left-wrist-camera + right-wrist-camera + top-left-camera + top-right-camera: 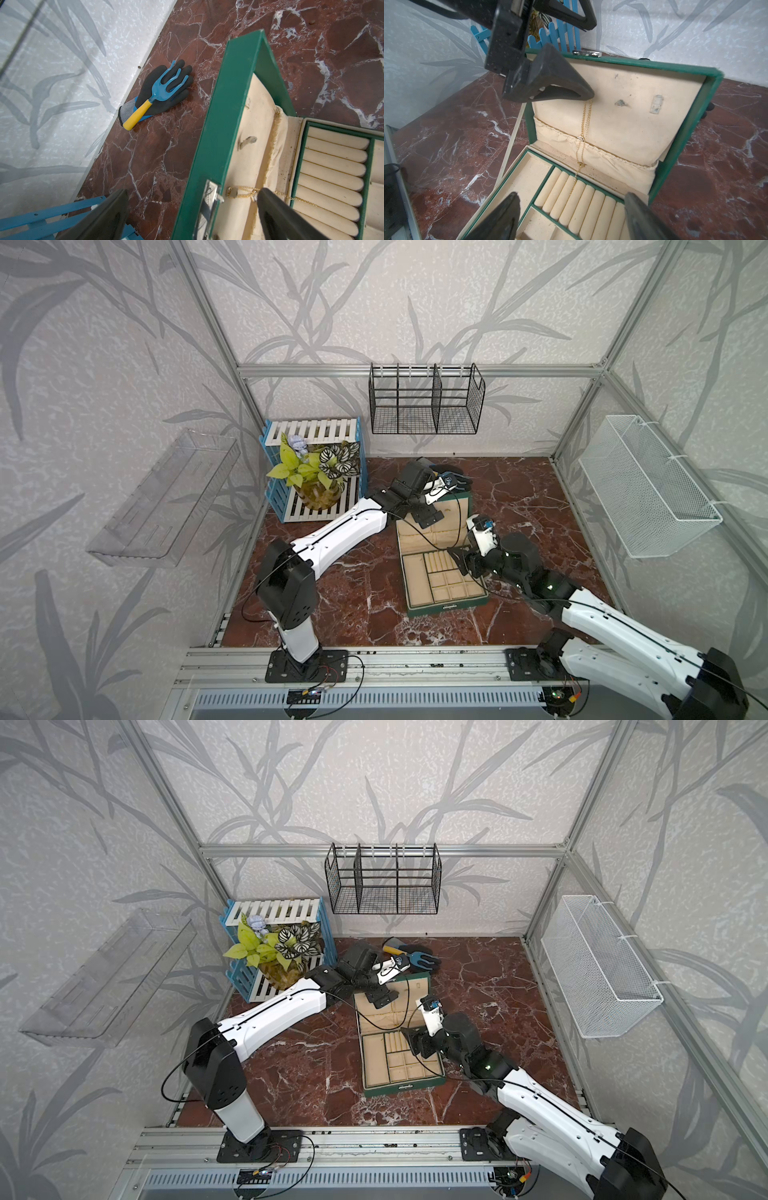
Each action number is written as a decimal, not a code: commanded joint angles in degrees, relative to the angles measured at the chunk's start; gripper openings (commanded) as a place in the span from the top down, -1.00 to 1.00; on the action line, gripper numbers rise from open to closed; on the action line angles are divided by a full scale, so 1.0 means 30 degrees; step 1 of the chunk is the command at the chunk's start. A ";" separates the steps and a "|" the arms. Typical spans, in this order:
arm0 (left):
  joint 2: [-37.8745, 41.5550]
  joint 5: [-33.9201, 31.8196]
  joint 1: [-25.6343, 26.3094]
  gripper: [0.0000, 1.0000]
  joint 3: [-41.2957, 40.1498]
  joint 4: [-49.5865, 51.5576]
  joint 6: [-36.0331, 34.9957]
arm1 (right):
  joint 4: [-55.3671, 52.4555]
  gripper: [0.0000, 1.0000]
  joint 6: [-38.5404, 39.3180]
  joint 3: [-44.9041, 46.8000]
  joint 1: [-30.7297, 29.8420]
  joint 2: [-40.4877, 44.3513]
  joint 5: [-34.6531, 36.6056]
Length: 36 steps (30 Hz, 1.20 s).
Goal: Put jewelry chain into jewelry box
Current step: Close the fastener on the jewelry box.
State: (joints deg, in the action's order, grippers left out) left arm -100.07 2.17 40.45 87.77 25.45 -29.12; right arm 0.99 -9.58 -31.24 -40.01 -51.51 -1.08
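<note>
The left end effector (192, 193) stands released astride the lid edge (214, 145), one finger (560, 87) hiding the top of the jewelry chain (581, 137); a snagged link could drag it out when the arm retreats. The chain drapes down the lid lining (623, 116) onto the ring rolls (583, 203) of the jewelry box (643, 63), whose compartments (529, 172) look empty. The right end effector (572, 196) hovers released, empty.

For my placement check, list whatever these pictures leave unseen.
Upper end of the jewelry chain: right wrist view, behind a finger of the left end effector.
Whole chain: both top views, too thin.
Front compartments of the jewelry box: right wrist view, cut off by the frame edge.
</note>
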 commanded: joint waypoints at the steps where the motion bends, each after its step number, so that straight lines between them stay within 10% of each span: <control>1: -0.0706 -0.0744 -0.0083 -1.00 0.0787 0.0333 -0.0578 | 0.0474 -0.63 -0.0116 0.0129 0.0001 0.0216 0.0029; 10: -0.1517 -0.0383 -0.0433 -0.93 0.1504 0.0994 -0.0692 | 0.0547 -0.63 -0.0071 0.0190 -0.0017 0.0317 0.0065; 25: -0.1653 0.0121 -0.0665 -0.09 0.0979 0.1694 -0.1157 | 0.0434 -0.64 -0.0130 0.0468 -0.0005 0.0620 0.0432; 36: -0.0700 0.0623 -0.1029 0.16 -0.0938 0.0764 -0.1397 | 0.0291 -0.64 -0.0258 0.0572 0.0004 0.1099 0.0668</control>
State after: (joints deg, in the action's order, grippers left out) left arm -102.45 4.27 37.78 87.05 26.30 -33.85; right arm 1.21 -9.69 -29.98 -40.01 -49.21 0.05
